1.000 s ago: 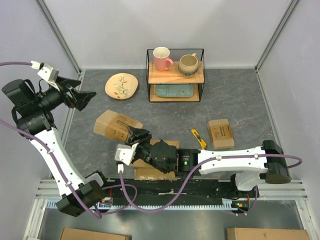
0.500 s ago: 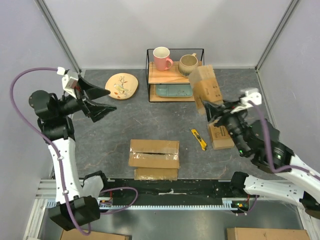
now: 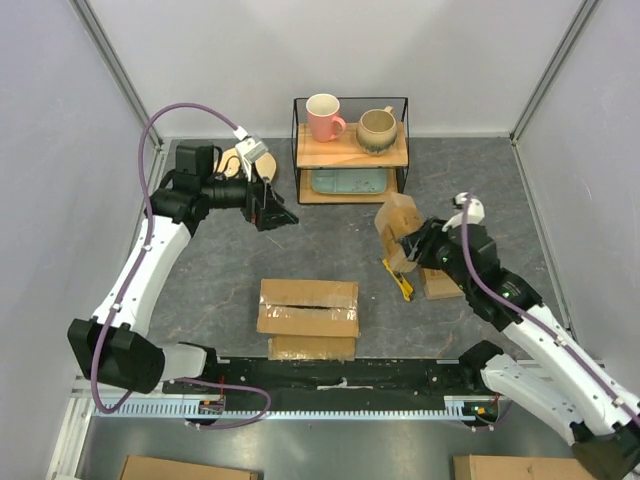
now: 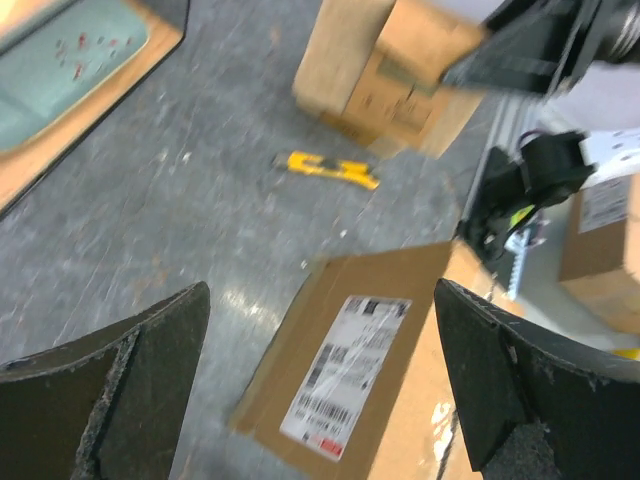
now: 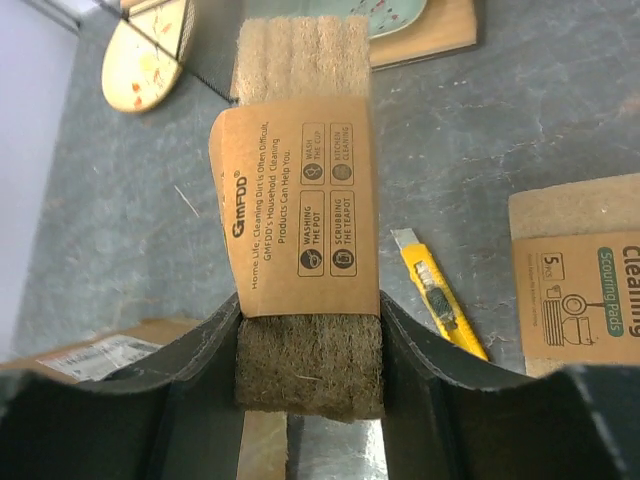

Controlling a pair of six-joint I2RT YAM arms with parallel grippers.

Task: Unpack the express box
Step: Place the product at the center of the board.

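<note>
Counter: express box at front, pad pack gripped

You have the express box resting on the grey speckled counter at its near edge, between the arm bases. White walls close in three sides. Your right claw clamps a scouring pad pack near the yellow utility knife. Your left claw hangs wide open beside the wire shelf.

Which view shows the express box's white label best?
Left wrist: the white label on the express box sits lower middle, barcode visible though blurred. Right wrist catches only a sliver, bottom left. Top external shows the box, no label.
</note>
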